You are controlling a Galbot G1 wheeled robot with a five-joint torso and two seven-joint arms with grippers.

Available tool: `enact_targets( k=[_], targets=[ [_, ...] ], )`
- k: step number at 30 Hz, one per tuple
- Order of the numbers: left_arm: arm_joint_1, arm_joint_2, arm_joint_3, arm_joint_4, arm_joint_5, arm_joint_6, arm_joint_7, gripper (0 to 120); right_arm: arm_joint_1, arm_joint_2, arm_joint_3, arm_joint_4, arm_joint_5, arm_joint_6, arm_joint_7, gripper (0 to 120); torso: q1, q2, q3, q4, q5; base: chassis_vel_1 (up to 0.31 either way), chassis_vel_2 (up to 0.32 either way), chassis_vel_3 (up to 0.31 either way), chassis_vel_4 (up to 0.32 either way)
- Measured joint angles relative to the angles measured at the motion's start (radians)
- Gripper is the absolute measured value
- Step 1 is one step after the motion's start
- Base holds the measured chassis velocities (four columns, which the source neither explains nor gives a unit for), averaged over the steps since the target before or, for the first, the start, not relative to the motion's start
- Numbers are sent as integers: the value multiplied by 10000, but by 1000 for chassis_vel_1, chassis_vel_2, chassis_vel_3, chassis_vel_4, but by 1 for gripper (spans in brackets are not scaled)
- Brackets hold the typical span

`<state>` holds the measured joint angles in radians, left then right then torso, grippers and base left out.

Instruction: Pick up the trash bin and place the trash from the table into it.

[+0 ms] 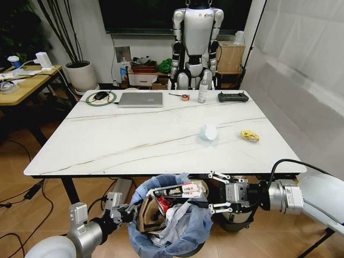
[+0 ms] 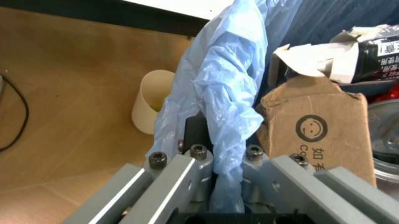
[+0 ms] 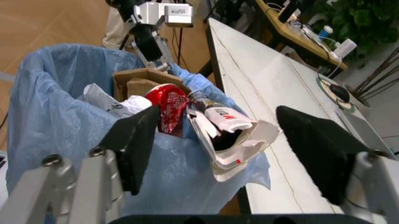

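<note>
The trash bin (image 1: 161, 242), lined with a crinkly light-blue bag, hangs just below the table's (image 1: 134, 134) near edge. My left gripper (image 1: 122, 210) is shut on its left rim, pinching the bag (image 2: 218, 84) beside a brown cardboard box (image 2: 318, 126). My right gripper (image 1: 216, 192) stands open at the bin's right side. A torn white packet (image 1: 180, 191) lies across the bin's top just ahead of its fingers (image 3: 134, 140). A crushed red can (image 3: 168, 105) and tissues sit inside. On the table lie a crumpled white tissue (image 1: 208, 132) and a yellow peel (image 1: 249, 136).
At the table's far edge are a silver laptop (image 1: 140, 99), a mouse on a round mat (image 1: 101, 97), a tape roll (image 1: 185, 97), a bottle (image 1: 202, 91) and a black controller (image 1: 232, 97). A humanoid robot (image 1: 196, 43) stands behind. A cream bucket (image 2: 153, 107) is on the floor.
</note>
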<state>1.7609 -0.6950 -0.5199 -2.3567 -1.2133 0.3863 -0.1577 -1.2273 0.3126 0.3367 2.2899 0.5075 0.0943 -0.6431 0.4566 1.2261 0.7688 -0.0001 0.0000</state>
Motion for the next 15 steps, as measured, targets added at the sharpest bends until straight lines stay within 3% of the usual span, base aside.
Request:
enact_targets(
  k=[4,7,15],
  targets=[
    [14,-12,-9,68,34,59,-178,0,20,12,5,-2,248,-88,32,91,0,0,0,0,0,0,0,0,0],
    [20,-26,-9,101,46,64,-238,0,24,6,21,-7,295,-96,41,98,0,0,0,0,-1,0,0,0,0],
    [96,-83,8,232,22,66,-346,0,247,57,219,-158,566,-128,249,100,0,0,0,0,-1,0,0,0,0]
  ],
)
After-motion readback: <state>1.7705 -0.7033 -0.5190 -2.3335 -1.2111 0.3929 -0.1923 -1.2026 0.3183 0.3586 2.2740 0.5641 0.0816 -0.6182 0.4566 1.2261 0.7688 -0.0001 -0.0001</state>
